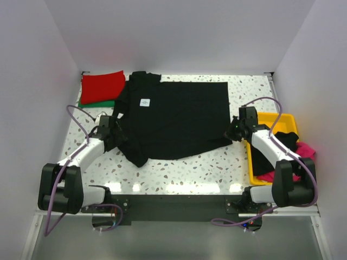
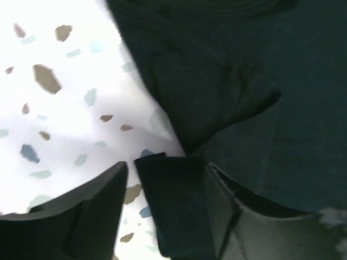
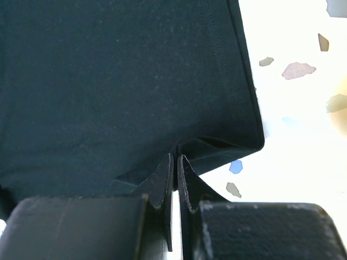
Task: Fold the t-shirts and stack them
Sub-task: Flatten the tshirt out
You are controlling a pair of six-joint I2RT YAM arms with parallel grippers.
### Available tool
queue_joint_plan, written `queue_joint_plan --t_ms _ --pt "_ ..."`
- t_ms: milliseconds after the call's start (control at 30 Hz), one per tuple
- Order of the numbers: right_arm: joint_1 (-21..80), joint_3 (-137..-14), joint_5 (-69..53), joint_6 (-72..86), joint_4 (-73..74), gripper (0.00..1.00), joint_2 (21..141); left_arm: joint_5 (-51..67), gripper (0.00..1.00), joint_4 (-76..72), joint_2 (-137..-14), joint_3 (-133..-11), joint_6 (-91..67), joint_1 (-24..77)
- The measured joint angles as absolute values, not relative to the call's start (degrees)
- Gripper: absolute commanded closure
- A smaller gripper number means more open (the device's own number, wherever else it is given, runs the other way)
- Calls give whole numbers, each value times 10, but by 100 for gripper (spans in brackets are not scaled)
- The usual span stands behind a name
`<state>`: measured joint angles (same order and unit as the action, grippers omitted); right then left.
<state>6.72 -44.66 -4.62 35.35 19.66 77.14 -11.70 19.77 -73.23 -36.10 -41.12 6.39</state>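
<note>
A black t-shirt [image 1: 179, 116] with a small white neck label [image 1: 145, 102] lies spread flat mid-table, its left side bunched. My left gripper [image 1: 116, 132] is at that bunched left edge. In the left wrist view it [image 2: 167, 165] is open, with a strip of the black shirt [image 2: 173, 206] between the fingers and table showing beside it. My right gripper [image 1: 232, 132] is at the shirt's near right corner; in the right wrist view it [image 3: 176, 157] is shut on the shirt's hem [image 3: 217, 146]. A folded red shirt [image 1: 102, 85] lies on a green one [image 1: 100, 103] at the back left.
A yellow tray [image 1: 274, 122] stands at the right edge under my right arm, holding a black shirt [image 1: 265, 160] and a pink one [image 1: 303, 151]. White walls close in the table on the left, back and right.
</note>
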Motion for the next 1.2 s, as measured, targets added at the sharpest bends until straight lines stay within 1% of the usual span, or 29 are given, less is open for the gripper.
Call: queue_joint_plan --t_ms 67,100,367,400,467,500,567,900,933,967,1000,1067,1133,1200 --pt "67 -447 -47 353 197 100 771 -109 44 179 -735 -357 -410 64" --pt "67 -447 -48 353 197 100 771 -104 51 172 -738 -356 -410 64" --pt "67 -447 -55 349 197 100 771 -87 75 143 -749 -327 -416 64" --pt "67 -447 -55 349 197 100 771 -85 80 143 -747 -322 -417 64" --pt "67 -447 -55 349 196 100 771 -83 87 144 -737 -312 -423 64" --pt "67 -447 -55 349 196 100 771 -83 93 145 -728 -307 -426 64" --pt "67 -447 -56 349 196 100 771 -83 100 153 -707 -298 -435 64" --pt "67 -447 -55 349 196 100 771 -119 100 216 -596 -292 -469 64" --pt "67 -447 -55 349 196 100 771 -123 95 223 -586 -291 -472 64" --pt "67 -447 -55 349 196 100 771 -123 78 226 -580 -291 -473 64" --pt "67 -447 -56 349 196 100 771 -123 70 225 -577 -290 -473 64" --pt "67 -447 -55 349 196 100 771 -121 58 222 -577 -285 -474 64" --pt "67 -447 -55 349 196 100 771 -115 53 216 -585 -276 -473 64" --pt "67 -447 -55 349 196 100 771 -108 51 209 -597 -267 -475 64"
